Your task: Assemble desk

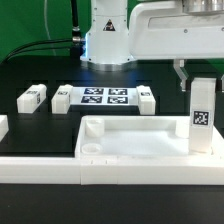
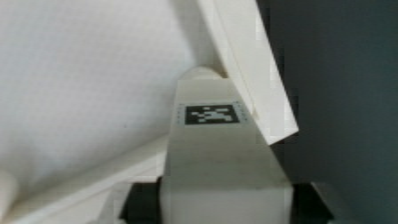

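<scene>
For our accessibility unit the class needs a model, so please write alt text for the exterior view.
A robot gripper holds a white tagged leg upright at a corner of the desk top, on the exterior view's right. Three more legs and the marker board lie beyond it on the black table.

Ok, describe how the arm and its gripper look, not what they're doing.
The arm is glossy white with rounded, bulky links; a pale blue glow shows at its base. The gripper body is white too, with light grey fingers. No markings are legible.
</scene>
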`<action>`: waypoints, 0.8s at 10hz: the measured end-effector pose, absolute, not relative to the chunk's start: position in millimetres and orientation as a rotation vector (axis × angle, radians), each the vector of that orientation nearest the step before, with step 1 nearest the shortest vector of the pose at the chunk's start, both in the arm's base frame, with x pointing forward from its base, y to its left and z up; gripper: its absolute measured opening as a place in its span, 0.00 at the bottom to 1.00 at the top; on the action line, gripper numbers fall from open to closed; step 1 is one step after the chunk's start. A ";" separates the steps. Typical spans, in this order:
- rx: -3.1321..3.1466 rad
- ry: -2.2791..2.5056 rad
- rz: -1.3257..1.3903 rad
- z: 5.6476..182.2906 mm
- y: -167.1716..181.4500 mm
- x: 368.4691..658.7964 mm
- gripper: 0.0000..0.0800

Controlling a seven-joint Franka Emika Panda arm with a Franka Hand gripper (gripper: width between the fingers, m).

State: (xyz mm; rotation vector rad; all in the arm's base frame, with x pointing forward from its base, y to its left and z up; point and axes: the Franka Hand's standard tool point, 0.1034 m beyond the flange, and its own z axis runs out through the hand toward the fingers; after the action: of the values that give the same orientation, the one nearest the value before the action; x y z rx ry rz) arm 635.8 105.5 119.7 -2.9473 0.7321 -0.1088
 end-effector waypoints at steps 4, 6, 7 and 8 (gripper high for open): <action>-2.725 1.284 -0.059 118.8 109.2 634.3 0.36; -2.623 1.477 -0.035 118.8 112.5 633.1 0.36; -2.582 1.538 -0.028 118.8 112.6 633.3 0.36; -2.568 1.557 -0.024 118.8 112.7 633.2 0.36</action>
State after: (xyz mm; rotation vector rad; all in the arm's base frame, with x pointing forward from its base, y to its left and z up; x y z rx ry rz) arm 633.2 112.7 118.8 -2.5680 1.5574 -0.0238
